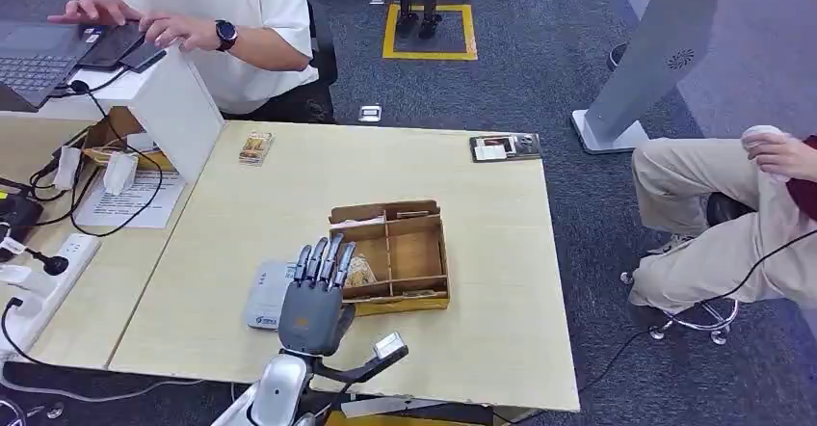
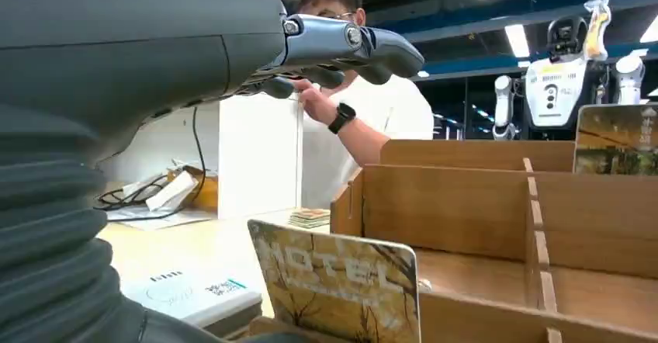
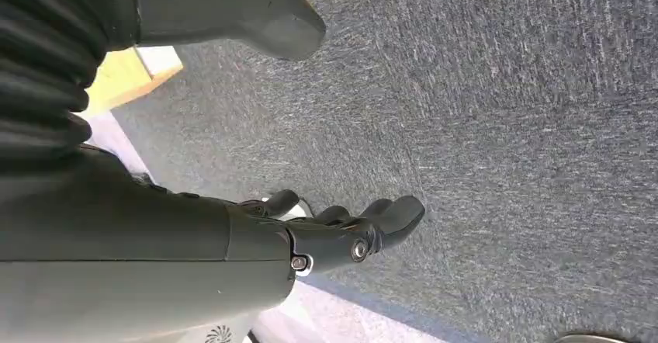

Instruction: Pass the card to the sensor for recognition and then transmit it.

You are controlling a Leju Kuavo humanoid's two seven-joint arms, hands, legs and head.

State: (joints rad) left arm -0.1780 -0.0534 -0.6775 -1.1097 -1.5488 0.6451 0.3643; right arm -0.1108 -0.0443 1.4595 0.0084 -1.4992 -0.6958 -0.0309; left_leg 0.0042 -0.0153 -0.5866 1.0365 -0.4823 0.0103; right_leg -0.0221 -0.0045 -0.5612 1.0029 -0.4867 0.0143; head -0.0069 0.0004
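The left hand (image 1: 313, 303) is held above the pale wooden surface (image 1: 482, 330), its fingers (image 1: 323, 257) stretched forward and a little apart, nothing being gripped; the fingertips are reached over the near left corner of the wooden tray (image 1: 424, 301); in the left wrist view the same fingers (image 2: 341, 44) are seen extended above the tray's walls (image 2: 450, 203). A card (image 2: 337, 285) printed with the word HOTEL is stood tilted in the near left compartment of the tray, just below the hand; in the head view it is seen partly under the fingers (image 1: 361, 272). A white sensor (image 1: 265, 296) is laid flat on the surface just beside the tray, to its left, partly covered by the hand. A small stack of cards (image 1: 255, 146) is placed near the far edge of the surface, well apart from the tray. The right hand (image 3: 341, 238) is hung over grey carpet (image 3: 504, 126), its fingers stretched out open with nothing held. A person in a white shirt (image 1: 202, 2) is seated behind the surface at a laptop (image 1: 34, 60); another person (image 1: 732, 204) is seated to the right.
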